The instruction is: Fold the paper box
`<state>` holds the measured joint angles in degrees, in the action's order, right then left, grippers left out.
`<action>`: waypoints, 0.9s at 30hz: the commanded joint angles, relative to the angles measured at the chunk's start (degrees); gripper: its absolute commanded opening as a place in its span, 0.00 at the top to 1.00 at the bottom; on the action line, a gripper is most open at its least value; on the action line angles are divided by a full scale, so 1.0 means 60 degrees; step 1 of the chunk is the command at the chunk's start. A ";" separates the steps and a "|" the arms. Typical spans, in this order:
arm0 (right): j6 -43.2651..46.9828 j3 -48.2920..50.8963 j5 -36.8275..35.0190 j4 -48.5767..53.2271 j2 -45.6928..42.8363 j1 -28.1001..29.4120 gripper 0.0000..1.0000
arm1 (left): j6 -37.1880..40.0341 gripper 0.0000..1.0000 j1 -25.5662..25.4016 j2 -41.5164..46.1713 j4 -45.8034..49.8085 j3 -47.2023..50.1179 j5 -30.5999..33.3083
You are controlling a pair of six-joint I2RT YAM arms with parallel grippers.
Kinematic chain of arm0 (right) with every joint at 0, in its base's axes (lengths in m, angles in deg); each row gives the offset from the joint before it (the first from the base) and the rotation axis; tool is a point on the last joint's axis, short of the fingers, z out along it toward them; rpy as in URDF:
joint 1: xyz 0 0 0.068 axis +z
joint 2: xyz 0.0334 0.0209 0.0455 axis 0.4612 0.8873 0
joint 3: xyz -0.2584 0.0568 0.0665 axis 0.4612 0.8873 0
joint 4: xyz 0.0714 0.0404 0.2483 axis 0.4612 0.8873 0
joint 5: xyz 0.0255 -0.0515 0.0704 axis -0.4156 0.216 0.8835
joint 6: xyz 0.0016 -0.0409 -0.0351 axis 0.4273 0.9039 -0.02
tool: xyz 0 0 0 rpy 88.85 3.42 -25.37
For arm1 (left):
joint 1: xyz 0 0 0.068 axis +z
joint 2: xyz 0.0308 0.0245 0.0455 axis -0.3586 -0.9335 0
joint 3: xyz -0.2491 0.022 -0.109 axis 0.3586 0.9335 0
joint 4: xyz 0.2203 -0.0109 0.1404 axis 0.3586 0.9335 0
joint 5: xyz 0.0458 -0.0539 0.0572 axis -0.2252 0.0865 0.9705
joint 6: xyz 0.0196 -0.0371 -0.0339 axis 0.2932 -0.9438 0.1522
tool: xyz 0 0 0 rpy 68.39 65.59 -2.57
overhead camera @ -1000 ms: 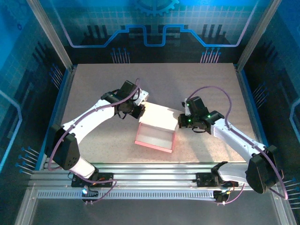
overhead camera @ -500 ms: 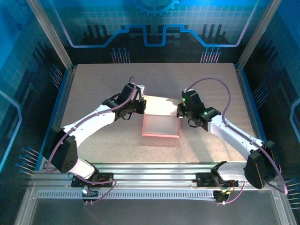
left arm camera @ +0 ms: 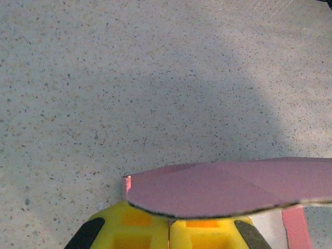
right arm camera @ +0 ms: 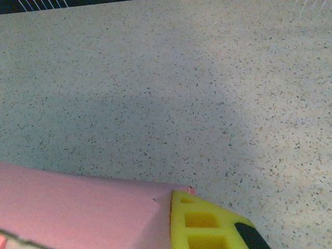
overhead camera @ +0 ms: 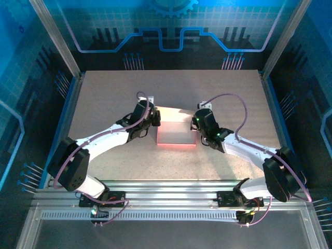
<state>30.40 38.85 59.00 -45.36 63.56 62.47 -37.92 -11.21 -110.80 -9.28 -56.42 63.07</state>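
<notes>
The pink paper box (overhead camera: 176, 135) stands mid-table as a shallow rectangle, whitish inside, one long pink wall facing the near edge. My left gripper (overhead camera: 154, 123) is at its left end and my right gripper (overhead camera: 196, 124) at its right end. In the left wrist view the two yellow fingers (left arm camera: 129, 228) are pressed together under a curved pink flap (left arm camera: 228, 187), the gripper (left arm camera: 168, 217) shut on the box edge. In the right wrist view one yellow finger (right arm camera: 207, 223) lies against a pink panel (right arm camera: 78, 207) that hides the other; the gripper (right arm camera: 171, 199) is shut on the box.
The speckled tabletop (overhead camera: 114, 88) is bordered by blue rails on the left (overhead camera: 65, 119) and right (overhead camera: 277, 114). The aluminium base rail (overhead camera: 171, 199) with both arm mounts runs along the near edge. Bare table lies behind and in front of the box.
The box has swung from a tilted pose to square with the table and moved away from the near edge. Both grippers have moved a little away from the near edge too, still at its ends.
</notes>
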 commanded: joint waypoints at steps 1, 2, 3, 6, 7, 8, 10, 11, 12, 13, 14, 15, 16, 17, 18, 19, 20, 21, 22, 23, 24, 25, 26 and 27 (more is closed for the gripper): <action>-0.0103 0.0388 -0.0344 -0.1998 0.0009 0.0303 0.94 | -0.0650 0.94 -0.0188 -0.0113 -0.1319 0.0501 0.0060; -0.0140 0.0478 -0.0366 -0.2071 0.0018 0.0318 0.94 | -0.0694 0.94 -0.0209 -0.0116 -0.1446 0.0625 0.0067; -0.0164 0.0536 -0.0389 -0.2113 0.0012 0.0332 0.94 | -0.0746 0.94 -0.0243 -0.0101 -0.1515 0.0718 0.0106; -0.0350 0.0783 -0.0416 -0.2338 0.0006 0.0370 0.94 | -0.0914 0.94 -0.0283 -0.0029 -0.1740 0.1051 0.0230; -0.0405 0.0883 -0.0443 -0.2439 -0.0004 0.0397 0.93 | -0.0985 0.94 -0.0299 0.0014 -0.1876 0.1194 0.0236; -0.0465 0.0967 -0.0481 -0.2504 -0.0006 0.0419 0.93 | -0.1057 0.94 -0.0321 0.0042 -0.1999 0.1309 0.0252; -0.0575 0.1113 -0.0513 -0.2610 -0.0008 0.0461 0.93 | -0.1219 0.94 -0.0383 0.0133 -0.2167 0.1540 0.0359; -0.0608 0.1181 -0.0564 -0.2669 -0.0013 0.0472 0.93 | -0.1301 0.94 -0.0398 0.0160 -0.2221 0.1601 0.0375; -0.0675 0.1242 -0.0577 -0.2688 -0.0031 0.0479 0.92 | -0.1429 0.94 -0.0426 0.0197 -0.2276 0.1712 0.0415; -0.0749 0.1297 -0.0573 -0.2701 -0.0035 0.0476 0.92 | -0.1555 0.94 -0.0433 0.0231 -0.2350 0.1794 0.0421; -0.0791 0.1329 -0.0585 -0.2728 -0.0046 0.0482 0.92 | -0.1655 0.94 -0.0466 0.0270 -0.2409 0.1852 0.0442; -0.0810 0.1372 -0.0608 -0.2746 -0.0074 0.0519 0.92 | -0.1777 0.94 -0.0509 0.0295 -0.2468 0.1920 0.0482; -0.0850 0.1403 -0.0633 -0.2750 -0.0097 0.0549 0.92 | -0.1902 0.94 -0.0568 0.0338 -0.2512 0.1973 0.0543; -0.0893 0.1451 -0.0634 -0.2761 -0.0117 0.0567 0.92 | -0.2023 0.94 -0.0599 0.0360 -0.2587 0.2034 0.0575; -0.0945 0.1495 -0.0654 -0.2771 -0.0143 0.0587 0.92 | -0.2162 0.94 -0.0643 0.0397 -0.2682 0.2111 0.0603; -0.0982 0.1535 -0.0661 -0.2766 -0.0159 0.0610 0.91 | -0.2291 0.94 -0.0662 0.0412 -0.2744 0.2168 0.0599; -0.1013 0.1567 -0.0660 -0.2751 -0.0153 0.0611 0.91 | -0.2419 0.94 -0.0681 0.0438 -0.2823 0.2228 0.0597; -0.1066 0.1588 -0.0661 -0.2751 -0.0161 0.0625 0.91 | -0.2590 0.94 -0.0705 0.0444 -0.2846 0.2265 0.0620; -0.1087 0.1616 -0.0648 -0.2737 -0.0162 0.0626 0.91 | -0.2718 0.94 -0.0700 0.0453 -0.2852 0.2288 0.0592; -0.1114 0.1617 -0.0640 -0.2721 -0.0174 0.0626 0.91 | -0.2823 0.94 -0.0707 0.0438 -0.2892 0.2316 0.0536; -0.1139 0.1620 -0.0627 -0.2711 -0.0175 0.0626 0.91 | -0.3023 0.94 -0.0707 0.0442 -0.2898 0.2318 0.0518; -0.1161 0.1606 -0.0604 -0.2718 -0.0173 0.0633 0.91 | -0.3158 0.94 -0.0708 0.0446 -0.2952 0.2332 0.0459; -0.1162 0.1588 -0.0587 -0.2715 -0.0170 0.0641 0.91 | -0.3272 0.94 -0.0710 0.0456 -0.3020 0.2333 0.0420; -0.1169 0.1562 -0.0589 -0.2700 -0.0155 0.0650 0.91 | -0.3419 0.94 -0.0721 0.0464 -0.3016 0.2329 0.0400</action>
<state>26.03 47.99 55.78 -58.23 63.76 65.07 -52.65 -14.77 -109.07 -26.22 -43.55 67.16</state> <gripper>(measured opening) 0.090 0.062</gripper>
